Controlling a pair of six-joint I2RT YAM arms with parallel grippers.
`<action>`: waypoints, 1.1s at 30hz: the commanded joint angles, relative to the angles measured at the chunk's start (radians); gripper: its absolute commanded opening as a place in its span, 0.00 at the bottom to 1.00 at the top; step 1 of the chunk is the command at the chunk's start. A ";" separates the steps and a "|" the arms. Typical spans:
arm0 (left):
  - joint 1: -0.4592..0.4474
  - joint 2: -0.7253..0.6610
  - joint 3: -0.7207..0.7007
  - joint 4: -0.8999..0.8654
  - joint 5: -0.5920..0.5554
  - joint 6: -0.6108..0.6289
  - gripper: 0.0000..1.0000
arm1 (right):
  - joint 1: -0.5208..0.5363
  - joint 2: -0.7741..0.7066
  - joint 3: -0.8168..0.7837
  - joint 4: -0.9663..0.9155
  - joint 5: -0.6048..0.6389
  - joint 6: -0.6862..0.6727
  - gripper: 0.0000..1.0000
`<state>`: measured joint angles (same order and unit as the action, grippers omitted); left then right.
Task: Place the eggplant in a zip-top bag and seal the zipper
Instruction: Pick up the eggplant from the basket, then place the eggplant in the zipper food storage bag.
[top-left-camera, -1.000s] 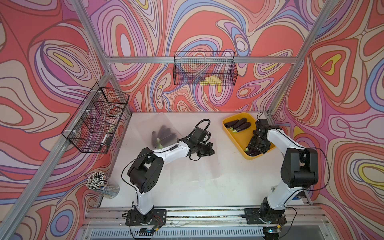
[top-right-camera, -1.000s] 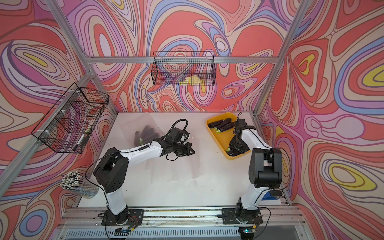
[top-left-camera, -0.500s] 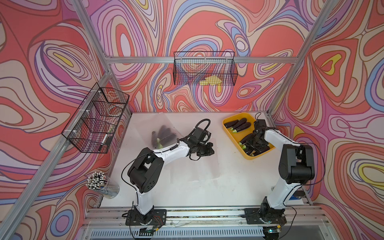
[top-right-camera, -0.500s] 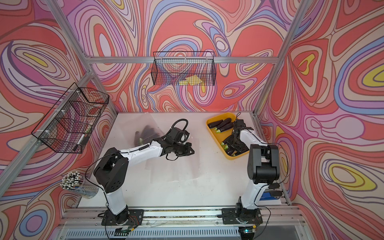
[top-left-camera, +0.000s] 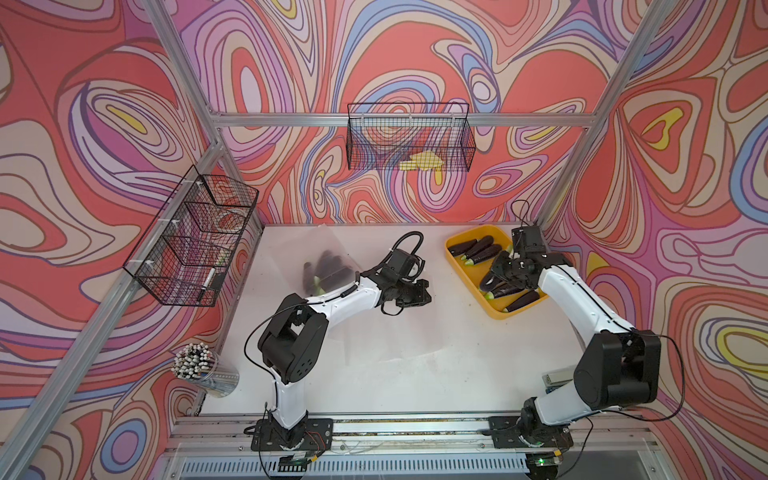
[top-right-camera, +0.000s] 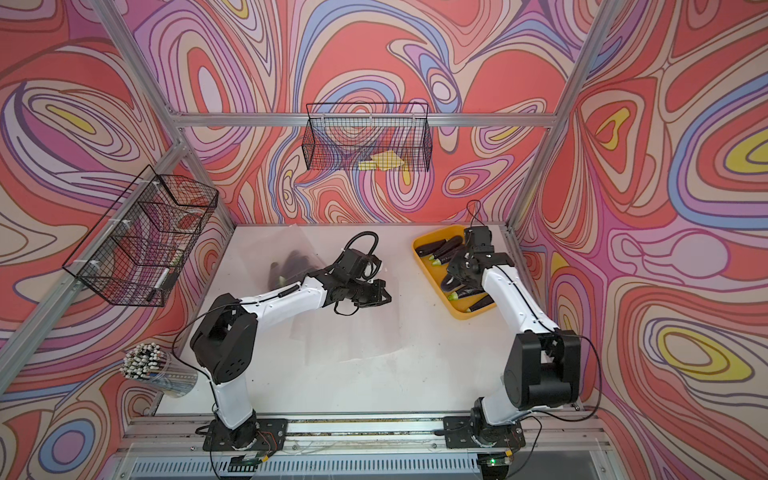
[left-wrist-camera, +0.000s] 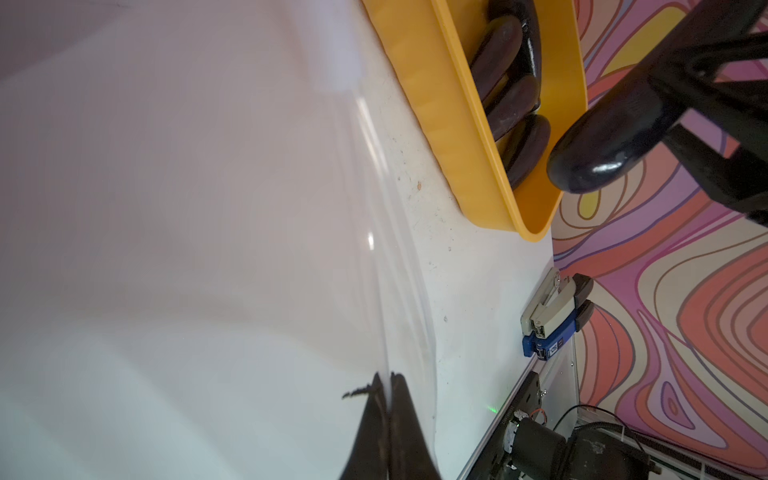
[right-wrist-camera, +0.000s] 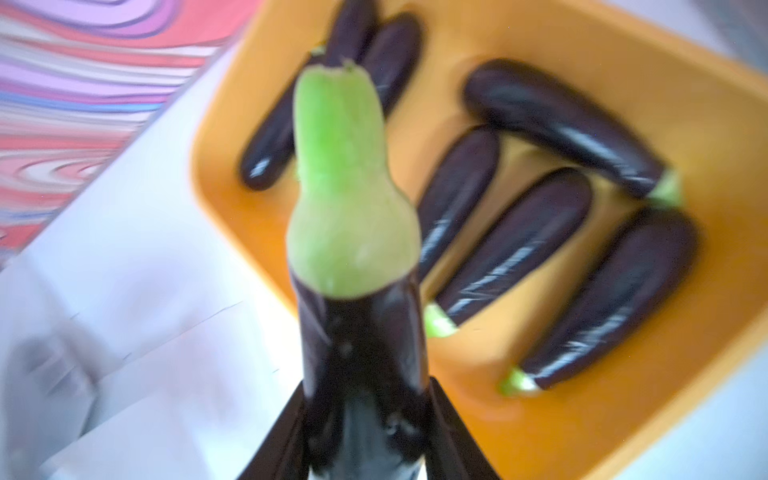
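Stereo pair, high at the front, looks steeply down over the whole white table (top-left-camera: 415, 374) in both top views. Left wrist cam, low & close, skims the clear bag (left-wrist-camera: 187, 208) toward the yellow tray (left-wrist-camera: 457, 137); right wrist cam, blurred close-up, shares that tray past the eggplant (right-wrist-camera: 353, 208).

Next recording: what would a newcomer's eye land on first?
The swirling red, pink and purple patterned walls surround everything. In the far right corner, the right gripper holds a glossy dark purple eggplant above a yellow plastic tray holding more eggplants; the left gripper pinches a clear plastic bag.
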<state>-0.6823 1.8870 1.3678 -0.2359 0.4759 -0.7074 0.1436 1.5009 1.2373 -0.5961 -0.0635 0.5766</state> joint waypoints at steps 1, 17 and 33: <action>0.013 0.026 0.026 -0.019 0.019 0.006 0.00 | 0.119 -0.053 -0.102 0.246 -0.178 0.014 0.29; 0.021 0.064 0.048 -0.056 0.059 -0.027 0.00 | 0.220 -0.258 -0.522 0.782 -0.199 0.133 0.29; 0.020 0.038 -0.001 0.011 0.096 -0.061 0.00 | 0.255 -0.105 -0.513 0.904 -0.142 0.131 0.31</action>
<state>-0.6647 1.9461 1.3800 -0.2512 0.5510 -0.7525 0.3809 1.3846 0.7216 0.2749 -0.2222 0.7170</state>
